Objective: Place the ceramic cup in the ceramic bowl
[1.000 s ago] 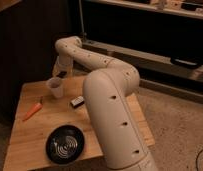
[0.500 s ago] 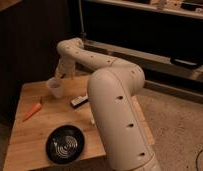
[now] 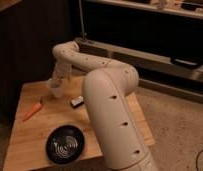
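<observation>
One-armed, holding the gripper (image 3: 58, 80) right at the ceramic cup (image 3: 56, 90), far left; cannot tell its grip; showing the ceramic bowl (image 3: 54, 144) nearer, well apart.

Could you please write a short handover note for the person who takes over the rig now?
Gripper: at the small white ceramic cup, far left of the wooden table; whether it holds it is unclear.
Wide black ceramic bowl: near the front edge, empty, apart from the cup.
Done: nothing placed yet.
Left: secure the cup, carry it to the bowl, set it inside.
</observation>
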`<act>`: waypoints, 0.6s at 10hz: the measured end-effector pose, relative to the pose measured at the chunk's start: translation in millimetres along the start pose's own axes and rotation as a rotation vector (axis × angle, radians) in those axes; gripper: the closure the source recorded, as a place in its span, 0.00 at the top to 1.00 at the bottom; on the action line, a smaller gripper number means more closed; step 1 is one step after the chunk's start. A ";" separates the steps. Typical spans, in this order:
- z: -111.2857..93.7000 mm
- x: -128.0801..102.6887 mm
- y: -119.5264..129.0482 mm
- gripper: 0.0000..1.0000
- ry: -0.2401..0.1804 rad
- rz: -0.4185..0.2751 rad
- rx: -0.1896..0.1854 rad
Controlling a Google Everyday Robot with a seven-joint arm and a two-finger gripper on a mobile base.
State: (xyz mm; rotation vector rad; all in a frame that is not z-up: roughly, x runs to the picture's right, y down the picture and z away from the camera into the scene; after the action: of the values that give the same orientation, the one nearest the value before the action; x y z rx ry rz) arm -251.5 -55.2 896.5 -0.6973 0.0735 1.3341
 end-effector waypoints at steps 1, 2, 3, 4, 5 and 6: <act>2.1 1.0 0.8 0.65 0.004 -0.001 0.003; 4.1 1.9 1.4 0.65 0.007 -0.001 0.006; 7.4 3.0 1.6 0.65 0.012 -0.001 0.012; 9.9 3.7 1.8 0.65 0.015 -0.002 0.017; 12.0 4.2 2.0 0.65 0.016 -0.003 0.022; 12.6 4.1 2.0 0.65 0.015 -0.002 0.026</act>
State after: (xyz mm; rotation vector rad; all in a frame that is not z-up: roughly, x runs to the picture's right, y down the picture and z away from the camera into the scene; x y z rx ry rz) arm -256.5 -45.2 904.0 -0.6857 0.1022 1.3234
